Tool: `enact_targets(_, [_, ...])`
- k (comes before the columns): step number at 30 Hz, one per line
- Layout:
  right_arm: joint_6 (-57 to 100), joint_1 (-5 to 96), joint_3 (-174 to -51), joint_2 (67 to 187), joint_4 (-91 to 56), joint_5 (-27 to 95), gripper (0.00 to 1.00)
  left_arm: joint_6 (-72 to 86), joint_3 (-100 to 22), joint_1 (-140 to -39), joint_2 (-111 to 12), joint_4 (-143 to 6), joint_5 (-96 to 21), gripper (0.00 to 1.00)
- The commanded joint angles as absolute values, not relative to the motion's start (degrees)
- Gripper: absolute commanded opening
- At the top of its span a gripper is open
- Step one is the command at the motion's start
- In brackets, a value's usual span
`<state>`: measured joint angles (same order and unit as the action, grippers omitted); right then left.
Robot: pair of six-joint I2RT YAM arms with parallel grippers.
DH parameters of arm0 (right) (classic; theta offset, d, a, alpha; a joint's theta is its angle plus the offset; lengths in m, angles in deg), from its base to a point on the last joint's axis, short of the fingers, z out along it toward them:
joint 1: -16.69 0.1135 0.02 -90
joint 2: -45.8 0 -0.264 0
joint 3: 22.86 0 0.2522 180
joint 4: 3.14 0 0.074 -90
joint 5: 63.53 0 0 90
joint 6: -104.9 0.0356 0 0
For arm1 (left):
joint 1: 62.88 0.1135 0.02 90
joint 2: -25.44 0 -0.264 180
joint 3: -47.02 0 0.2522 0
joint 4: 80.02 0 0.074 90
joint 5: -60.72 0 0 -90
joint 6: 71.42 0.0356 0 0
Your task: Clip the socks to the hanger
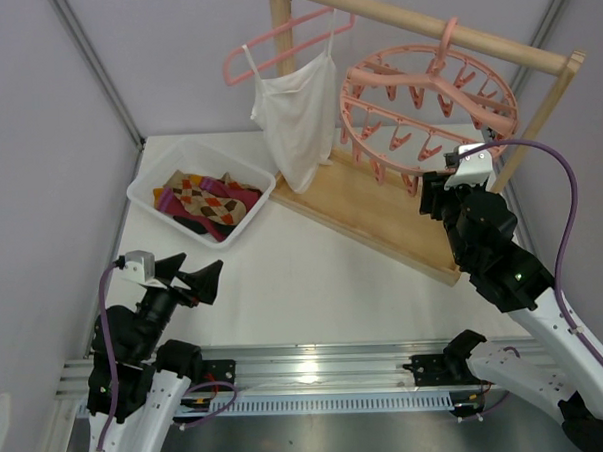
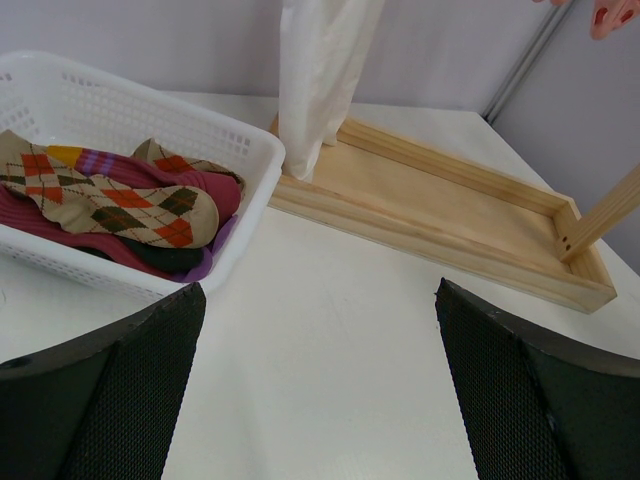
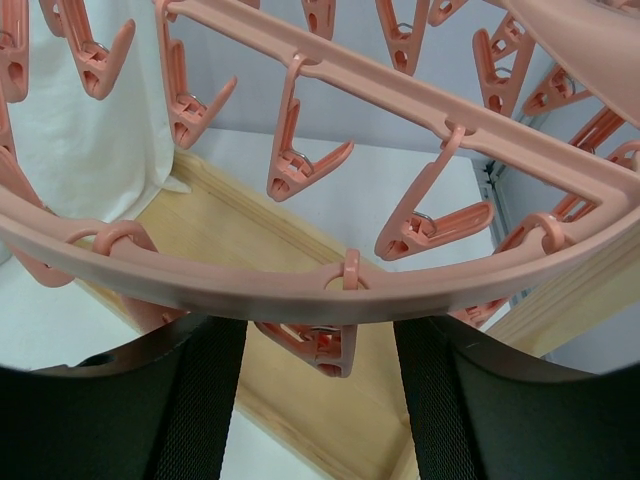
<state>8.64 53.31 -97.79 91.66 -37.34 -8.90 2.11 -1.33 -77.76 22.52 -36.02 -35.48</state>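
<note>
The socks (image 1: 208,198), tan argyle, maroon, purple and black, lie piled in a white basket (image 1: 149,178) at the left; they also show in the left wrist view (image 2: 110,200). My left gripper (image 1: 195,274) is open and empty, well above the table in front of the basket (image 2: 240,150), its jaws wide apart (image 2: 318,295). The round pink hanger (image 1: 426,105) hangs from the wooden rail. My right gripper (image 1: 432,188) is open just under the hanger's near rim (image 3: 300,290), with one dangling clip (image 3: 335,350) between its fingers, not gripped.
A white camisole (image 1: 297,111) hangs on a thin pink coat hanger (image 1: 283,37) from the wooden rail (image 1: 402,16). The rack's wooden base tray (image 1: 361,208) lies across the table's back right, seen also in the left wrist view (image 2: 450,210).
</note>
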Motion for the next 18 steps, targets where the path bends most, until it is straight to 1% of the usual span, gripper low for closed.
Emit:
enact_targets(1, [8.2, 52.9, -97.7, 91.7, -34.0, -10.1, 0.61, 2.7, -1.4, -78.0, 22.9, -36.3, -35.2, 0.99])
enact_targets(5, [8.2, 52.5, -97.8, 91.9, -34.2, -9.6, 0.59, 2.7, -1.2, -78.0, 22.8, -36.4, -35.3, 1.00])
enact_targets(12, [8.8, 51.8, -97.8, 91.9, -34.2, -8.8, 0.49, 2.7, -1.3, -78.1, 22.6, -36.3, -35.3, 0.99])
enact_targets(14, [9.0, 51.6, -97.8, 91.9, -34.2, -8.6, 0.48, 2.7, -1.2, -78.0, 22.7, -36.3, -35.2, 0.99])
enact_targets(18, [9.1, 51.2, -97.8, 91.7, -34.4, -8.0, 0.39, 2.7, -1.2, -78.1, 22.6, -36.3, -35.2, 0.99])
